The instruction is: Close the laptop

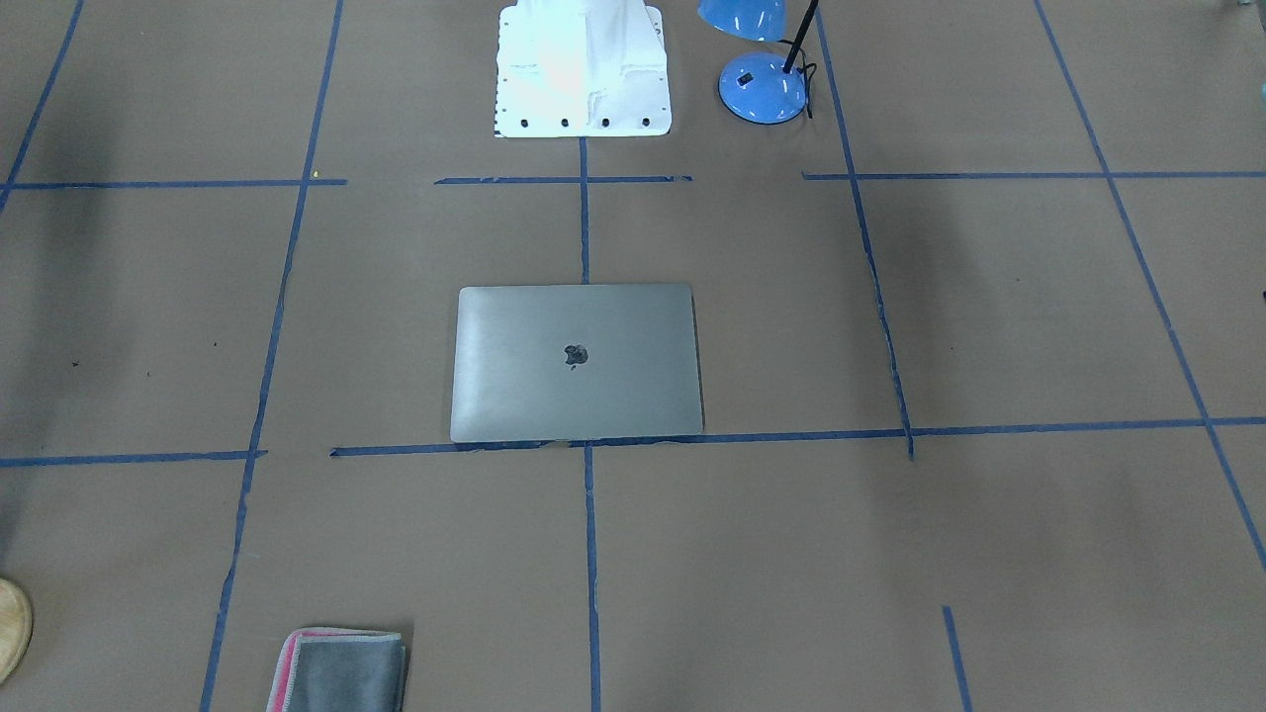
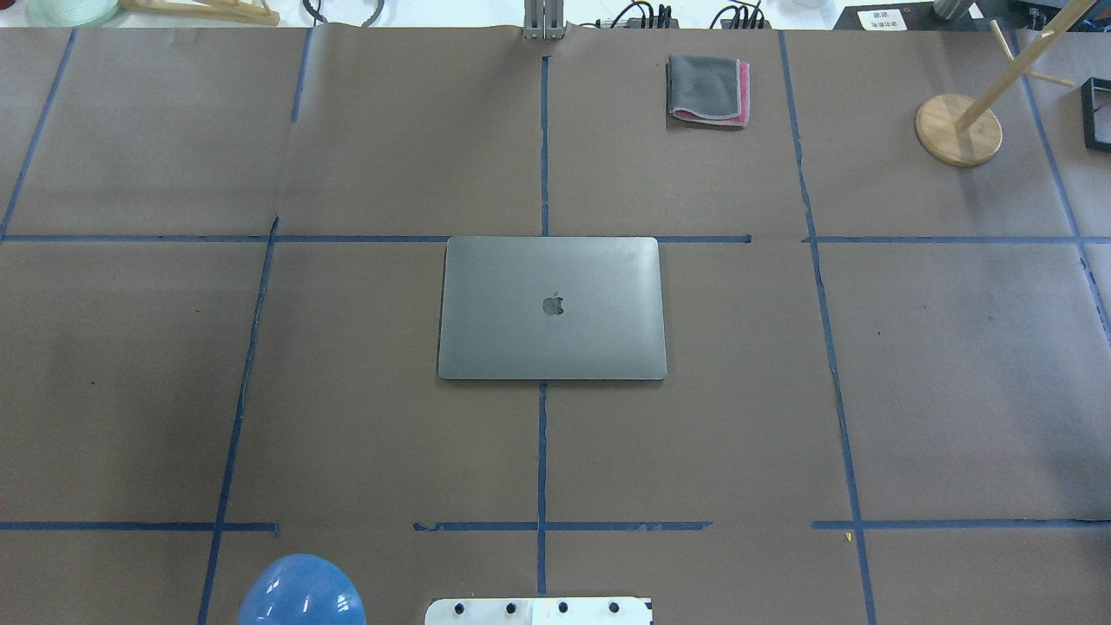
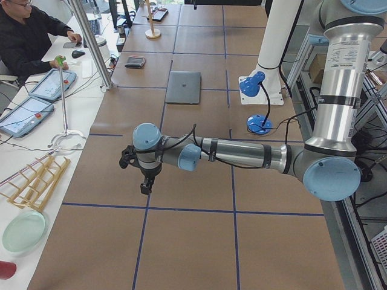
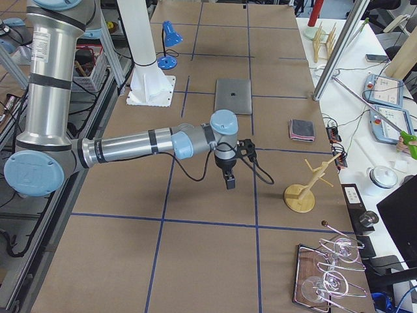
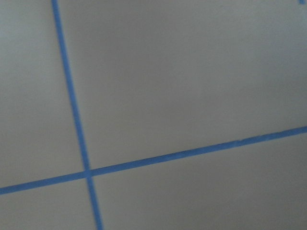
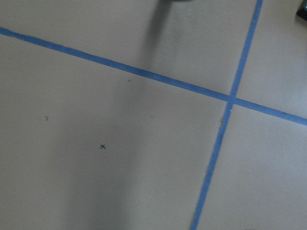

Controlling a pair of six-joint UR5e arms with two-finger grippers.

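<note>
laptop [image 2: 552,308] lid down, left gripper [image 3: 146,183], right gripper [image 4: 230,182] — jaws open

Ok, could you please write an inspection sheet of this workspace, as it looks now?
Surface: table covered with brown paper, blue tape grid.
Job's things: laptop lies flat at the centre, lid down, logo up; it looks already closed.
Clutter: folded grey cloth with pink edge, blue lamp, wooden stand, all apart from the laptop.
Grippers: left gripper and right gripper hover over bare table, away from the laptop; the fingers of both are open.
Cables: black cables at the table's far edge; one loops along each arm.
Surroundings: person seated at a side bench.
</note>
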